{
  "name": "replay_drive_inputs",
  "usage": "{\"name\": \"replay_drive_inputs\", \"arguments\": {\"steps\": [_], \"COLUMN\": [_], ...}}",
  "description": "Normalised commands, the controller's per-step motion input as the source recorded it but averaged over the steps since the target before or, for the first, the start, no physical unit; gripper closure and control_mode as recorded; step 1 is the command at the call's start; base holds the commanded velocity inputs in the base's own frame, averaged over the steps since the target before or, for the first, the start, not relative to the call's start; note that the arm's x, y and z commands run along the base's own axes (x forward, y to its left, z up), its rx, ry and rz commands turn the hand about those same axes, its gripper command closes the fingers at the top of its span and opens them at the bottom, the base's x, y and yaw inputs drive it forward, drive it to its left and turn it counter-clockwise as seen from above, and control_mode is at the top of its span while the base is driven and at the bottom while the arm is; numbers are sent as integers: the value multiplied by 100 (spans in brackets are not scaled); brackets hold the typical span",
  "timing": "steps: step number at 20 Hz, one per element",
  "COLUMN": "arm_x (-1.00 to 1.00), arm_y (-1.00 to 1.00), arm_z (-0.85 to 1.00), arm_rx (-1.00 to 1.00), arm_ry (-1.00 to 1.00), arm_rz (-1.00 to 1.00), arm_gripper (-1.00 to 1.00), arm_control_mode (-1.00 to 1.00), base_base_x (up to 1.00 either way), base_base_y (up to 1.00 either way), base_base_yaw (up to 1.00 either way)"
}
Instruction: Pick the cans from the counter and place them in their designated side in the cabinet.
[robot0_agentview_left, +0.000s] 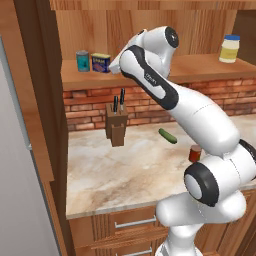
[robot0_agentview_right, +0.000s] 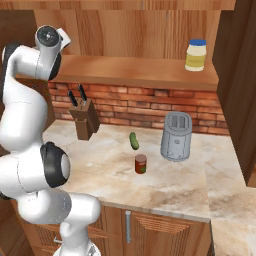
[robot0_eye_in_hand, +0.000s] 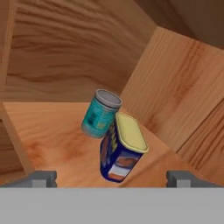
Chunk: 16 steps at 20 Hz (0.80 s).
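Two cans sit side by side on the cabinet (robot0_agentview_left: 150, 75) shelf in the left base view: blue can (robot0_agentview_left: 100, 63) right of the teal can (robot0_agentview_left: 82, 61). Right base view has the red-brown can (robot0_agentview_right: 141, 163) on the surface (robot0_agentview_right: 165, 187). Hand view: pincer (robot0_eye_in_hand: 111, 178) wide open, holding nothing, blue can just ahead.

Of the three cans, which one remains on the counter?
The red-brown can, standing near the cucumber; the blue can and teal can stand on the cabinet shelf.

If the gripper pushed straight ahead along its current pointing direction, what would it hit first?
Most likely the dark blue can on the cabinet shelf, which lies dead ahead between the open fingertips. The teal can stands just behind it. Exact depth is hard to judge.
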Motion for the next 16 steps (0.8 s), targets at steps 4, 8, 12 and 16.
{"name": "replay_drive_inputs", "arguments": {"steps": [4, 8, 12, 16], "arm_x": [-76, -75, -58, -55], "arm_y": [-27, -31, -21, -18], "arm_z": [8, 3, 0, -2], "arm_rx": [0, 4, 15, 12], "arm_ry": [0, 0, 3, 5], "arm_rz": [-2, -6, -4, -5], "arm_gripper": [-100, -100, -100, -100], "arm_control_mode": [-100, -100, -100, -100], "base_base_x": [0, 0, 0, 0], "base_base_y": [0, 0, 0, 0], "base_base_yaw": [0, 0, 0, 0]}}
